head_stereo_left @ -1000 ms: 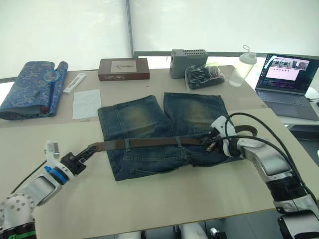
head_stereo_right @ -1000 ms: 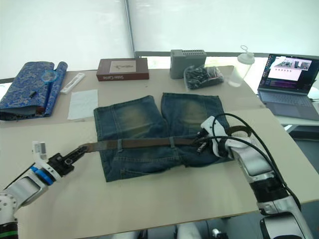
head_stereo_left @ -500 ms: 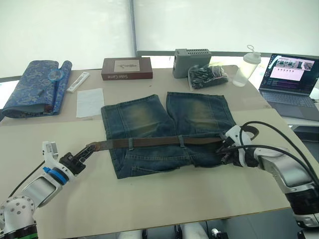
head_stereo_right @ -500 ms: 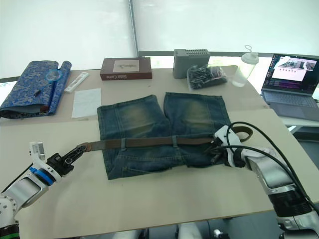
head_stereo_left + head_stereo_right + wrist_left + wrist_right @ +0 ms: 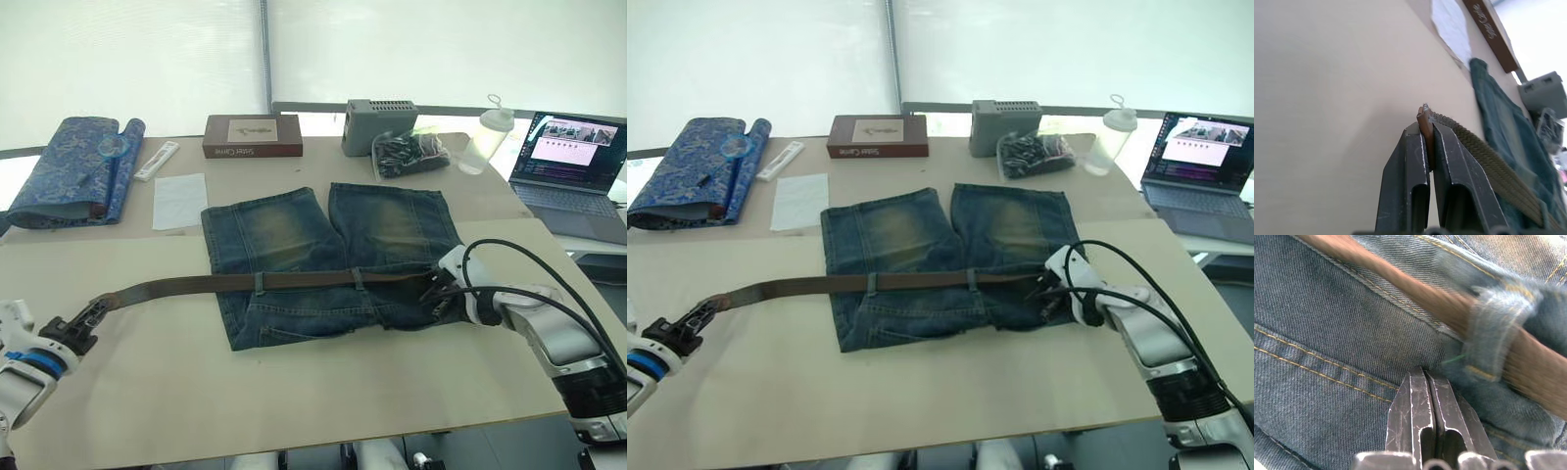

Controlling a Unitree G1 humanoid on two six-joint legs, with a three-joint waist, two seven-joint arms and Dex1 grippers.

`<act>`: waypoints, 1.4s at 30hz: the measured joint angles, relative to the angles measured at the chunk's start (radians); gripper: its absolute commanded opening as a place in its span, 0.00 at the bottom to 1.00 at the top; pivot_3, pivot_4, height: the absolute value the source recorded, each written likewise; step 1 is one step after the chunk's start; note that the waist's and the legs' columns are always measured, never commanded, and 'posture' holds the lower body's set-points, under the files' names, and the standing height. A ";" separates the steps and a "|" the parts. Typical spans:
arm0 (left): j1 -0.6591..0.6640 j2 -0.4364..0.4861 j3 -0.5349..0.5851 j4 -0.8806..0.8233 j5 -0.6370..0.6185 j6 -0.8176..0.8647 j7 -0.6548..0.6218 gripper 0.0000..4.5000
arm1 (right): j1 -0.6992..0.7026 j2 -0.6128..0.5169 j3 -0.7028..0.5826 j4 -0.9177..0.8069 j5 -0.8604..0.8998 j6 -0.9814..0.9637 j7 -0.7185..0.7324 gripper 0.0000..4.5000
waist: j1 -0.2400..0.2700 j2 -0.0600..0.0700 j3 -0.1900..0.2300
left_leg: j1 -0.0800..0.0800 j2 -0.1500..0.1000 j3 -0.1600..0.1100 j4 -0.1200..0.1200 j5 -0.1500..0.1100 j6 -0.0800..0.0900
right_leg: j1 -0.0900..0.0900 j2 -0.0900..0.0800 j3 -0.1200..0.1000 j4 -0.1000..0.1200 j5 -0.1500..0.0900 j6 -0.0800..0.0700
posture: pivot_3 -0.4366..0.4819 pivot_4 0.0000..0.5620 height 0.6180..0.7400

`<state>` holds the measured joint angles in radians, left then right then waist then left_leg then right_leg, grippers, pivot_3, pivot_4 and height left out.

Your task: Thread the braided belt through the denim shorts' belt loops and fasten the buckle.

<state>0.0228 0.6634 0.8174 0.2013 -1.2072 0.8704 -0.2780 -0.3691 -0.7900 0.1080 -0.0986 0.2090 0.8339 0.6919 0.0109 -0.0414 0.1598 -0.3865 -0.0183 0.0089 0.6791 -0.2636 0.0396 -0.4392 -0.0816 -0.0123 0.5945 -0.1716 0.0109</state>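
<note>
Left end effector [image 5: 1426, 147] pinching braided belt [image 5: 294, 281], book [image 5: 252, 136] label readable

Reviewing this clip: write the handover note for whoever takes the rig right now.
Left gripper: shut on the tip of the braided belt, out past the shorts' left edge.
Right gripper: shut, fingertips pressed on the denim shorts beside a belt loop at the waistband's right end.
Done: belt runs under the belt loops seen along the waistband.
Left: the buckle is not clearly seen; fastening remains.
</note>
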 measured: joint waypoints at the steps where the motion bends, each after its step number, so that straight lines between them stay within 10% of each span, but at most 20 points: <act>1: 0.000 0.000 0.006 0.009 0.005 -0.001 -0.003 0.00 | 0.000 0.000 -0.001 -0.001 0.000 0.002 0.000 0.01 | 0.000 0.000 0.000 | 0.000 0.000 0.000 0.000 0.000 0.000 | 0.000 -0.003 0.000 0.000 0.000 0.000 | 0.48 0.27 1.00; 8: 0.002 0.000 0.011 0.011 0.023 0.028 -0.021 0.00 | 0.041 -0.017 -0.048 -0.036 0.019 0.007 0.024 0.01 | 0.001 0.001 0.001 | -0.002 -0.002 0.000 -0.001 0.000 0.000 | -0.002 -0.007 -0.001 0.000 0.003 0.004 | 0.48 0.27 1.00; 14: 0.033 0.006 0.005 0.001 0.026 0.089 -0.057 0.00 | 0.082 -0.104 -0.115 -0.114 0.069 -0.021 0.126 0.42 | 0.001 0.003 0.002 | -0.003 -0.002 0.000 -0.001 0.000 0.001 | -0.003 -0.008 -0.001 0.000 0.002 0.006 | 0.48 0.27 1.00; 28: 0.012 0.051 -0.056 -0.035 0.134 0.083 -0.156 0.00 | -0.028 -0.046 0.045 -0.030 -0.133 -0.472 0.153 0.42 | 0.000 0.004 0.003 | -0.003 -0.003 0.000 -0.001 0.000 0.000 | -0.003 -0.007 -0.001 0.000 0.003 0.005 | 0.48 0.27 1.00; 34: 0.066 0.110 -0.131 -0.172 0.306 -0.082 -0.290 0.51 | -0.091 -0.040 0.121 0.066 -0.231 -0.628 0.183 0.43 | 0.001 0.003 0.004 | -0.004 -0.003 0.000 -0.001 0.000 0.000 | -0.005 -0.009 -0.001 0.000 0.001 0.002 | 0.48 0.27 1.00; 42: 0.095 0.188 -0.241 -0.386 0.439 -0.252 -0.507 0.51 | -0.177 0.036 0.160 0.133 -0.247 -0.686 0.258 0.43 | -0.002 0.007 0.006 | -0.005 -0.002 0.001 -0.001 0.000 0.000 | -0.006 -0.009 0.000 0.000 0.000 -0.001 | 0.48 0.27 1.00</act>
<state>0.1177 0.8510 0.5760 -0.1843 -0.7685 0.6188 -0.7845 -0.5462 -0.7540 0.2678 0.0348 -0.0378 0.1480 0.9502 0.0085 -0.0344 0.1662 -0.3913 -0.0206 0.0094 0.6779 -0.2639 0.0399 -0.4450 -0.0905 -0.0124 0.5949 -0.1713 0.0104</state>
